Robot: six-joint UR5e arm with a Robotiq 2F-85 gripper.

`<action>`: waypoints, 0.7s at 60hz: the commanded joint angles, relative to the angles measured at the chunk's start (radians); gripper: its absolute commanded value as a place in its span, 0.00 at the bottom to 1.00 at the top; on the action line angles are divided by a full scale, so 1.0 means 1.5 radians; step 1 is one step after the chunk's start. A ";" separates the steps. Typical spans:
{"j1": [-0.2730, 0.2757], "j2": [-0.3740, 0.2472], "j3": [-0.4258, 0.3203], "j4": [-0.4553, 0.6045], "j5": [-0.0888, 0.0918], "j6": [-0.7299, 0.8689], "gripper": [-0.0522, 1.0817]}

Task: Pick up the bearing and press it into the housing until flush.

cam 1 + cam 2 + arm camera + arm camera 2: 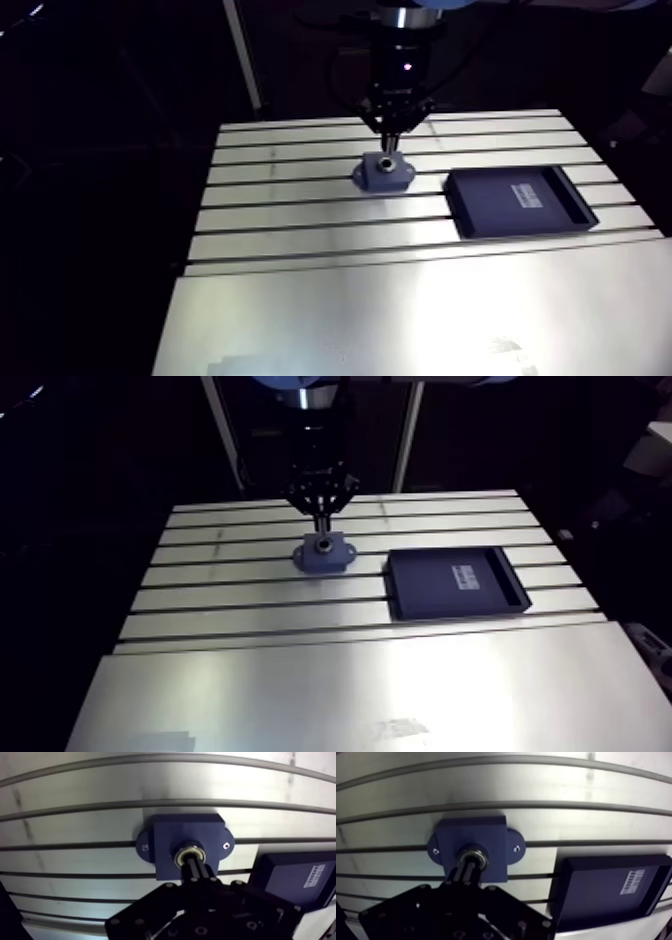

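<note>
Looked to be at the pressing step — tool [191,865] clenched, its 2 fingers [200,875] together with nothing between, tips down on the bearing [180,858] seated in the bore of the blue housing [170,834] on the counter [75,827] — and probably needed only a straight push until flush.

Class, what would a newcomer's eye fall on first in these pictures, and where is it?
A blue housing stands on the slotted table, a shiny bearing in its bore. The gripper points straight at the bearing, fingers shut together. A dark tray with a white label lies beside the housing.
</note>
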State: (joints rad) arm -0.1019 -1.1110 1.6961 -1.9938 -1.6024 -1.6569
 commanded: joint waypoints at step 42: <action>-0.002 0.006 0.021 -0.025 0.001 -0.006 1.00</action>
State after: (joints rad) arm -0.1034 -1.1021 1.7231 -2.0300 -1.6007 -1.6649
